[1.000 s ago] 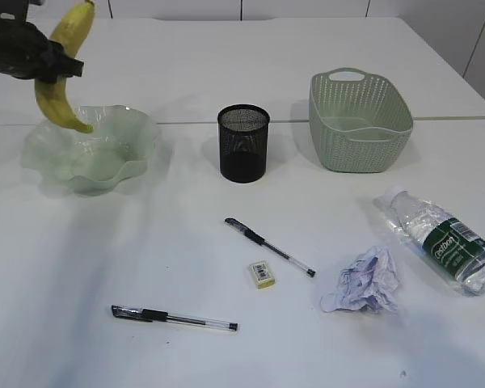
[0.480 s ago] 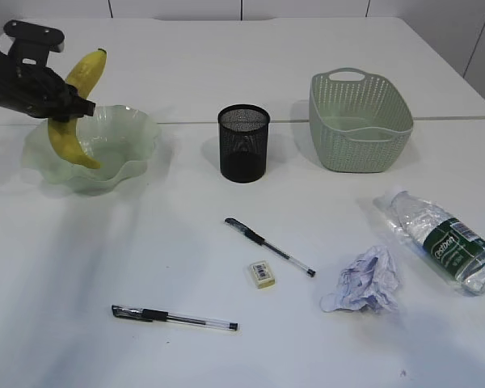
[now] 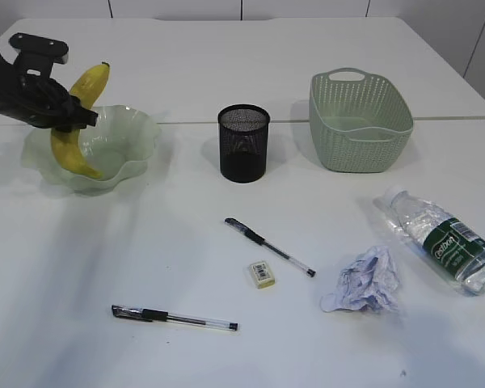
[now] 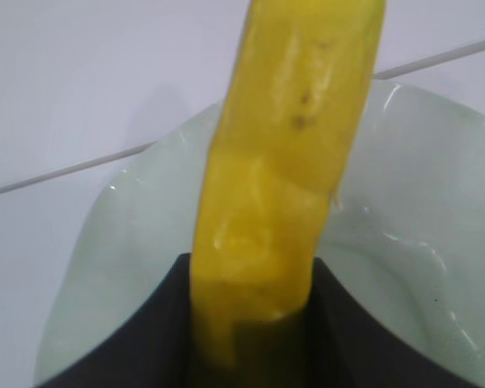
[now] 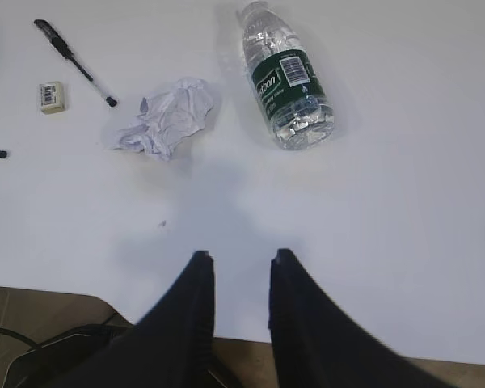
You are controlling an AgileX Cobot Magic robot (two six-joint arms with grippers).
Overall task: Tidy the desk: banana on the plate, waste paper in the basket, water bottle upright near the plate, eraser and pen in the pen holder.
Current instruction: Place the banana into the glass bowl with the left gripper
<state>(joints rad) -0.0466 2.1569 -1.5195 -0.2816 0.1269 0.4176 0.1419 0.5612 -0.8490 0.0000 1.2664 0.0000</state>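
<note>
My left gripper (image 3: 67, 115) is shut on the yellow banana (image 3: 87, 83) and holds it steeply tilted, its lower end down inside the pale green wavy plate (image 3: 139, 129). In the left wrist view the banana (image 4: 291, 162) fills the gap between the jaws above the plate (image 4: 412, 226). My right gripper (image 5: 241, 259) is open and empty over the table's front edge. The water bottle (image 3: 444, 238) lies on its side at the right, beside the crumpled paper (image 3: 364, 281). The eraser (image 3: 262, 274) and two pens (image 3: 268, 246) (image 3: 174, 318) lie in front of the black mesh pen holder (image 3: 243, 143).
The green basket (image 3: 360, 121) stands at the back right. In the right wrist view the bottle (image 5: 287, 77), paper (image 5: 166, 117), eraser (image 5: 52, 95) and one pen (image 5: 74, 61) lie ahead of the gripper.
My left gripper has come down and slightly right with the banana; its lower end has sunk from the plate's rim into the plate. Nothing else has moved.
</note>
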